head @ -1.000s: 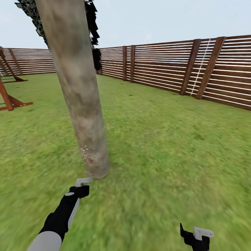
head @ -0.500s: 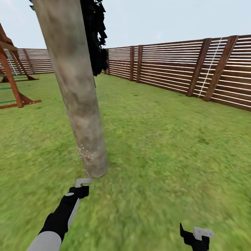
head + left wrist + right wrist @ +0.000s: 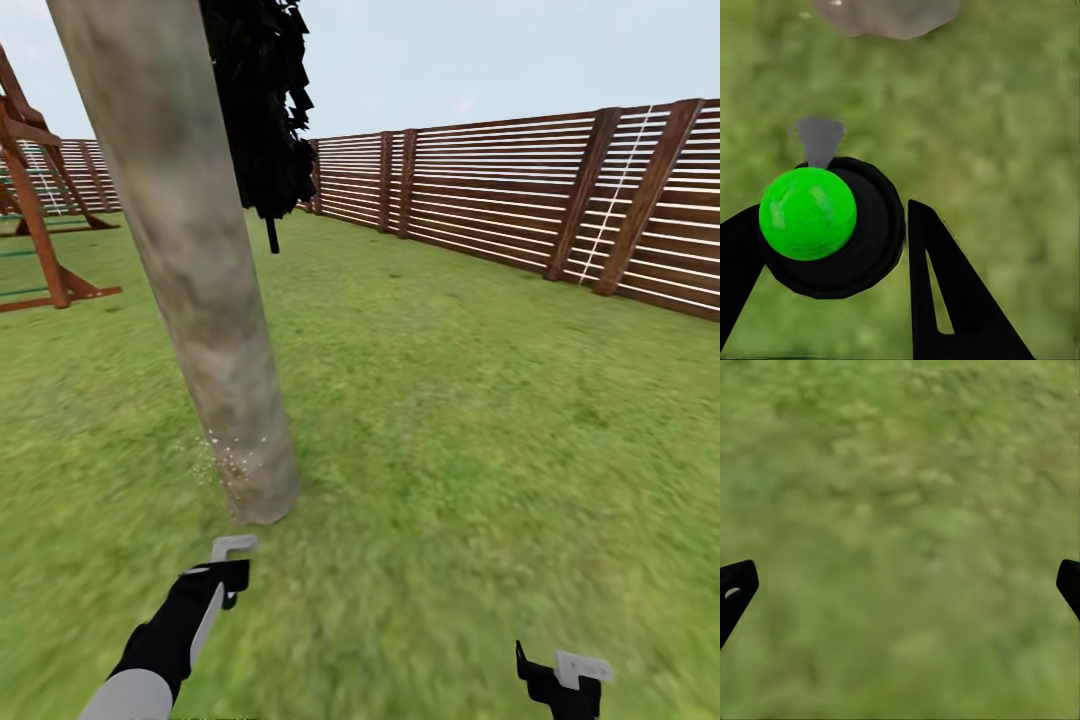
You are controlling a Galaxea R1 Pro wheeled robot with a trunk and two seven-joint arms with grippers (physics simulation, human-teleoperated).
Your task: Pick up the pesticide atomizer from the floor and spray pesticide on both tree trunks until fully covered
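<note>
Seemingly mid-spray, the left end effector point(image 3: 832, 262) grips the small dark round-bodied pesticide atomizer point(image 3: 832, 229) just beside the blotchy grey-tan tree trunk point(image 3: 215, 340), speckled only near its base, so aiming higher comes next; the right end effector point(image 3: 900, 585) gapes empty.

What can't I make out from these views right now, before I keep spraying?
- Tree trunk: head view's top edge cuts it off; its far side is hidden, so full coverage can't be judged.
- Pesticide atomizer in the left claw: left wrist view sees it end-on, body and label hidden.
- Second tree: can't tell where it stands.
- Right claw: right wrist view's edges leave just the fingertips, wide apart over blurred grass.
</note>
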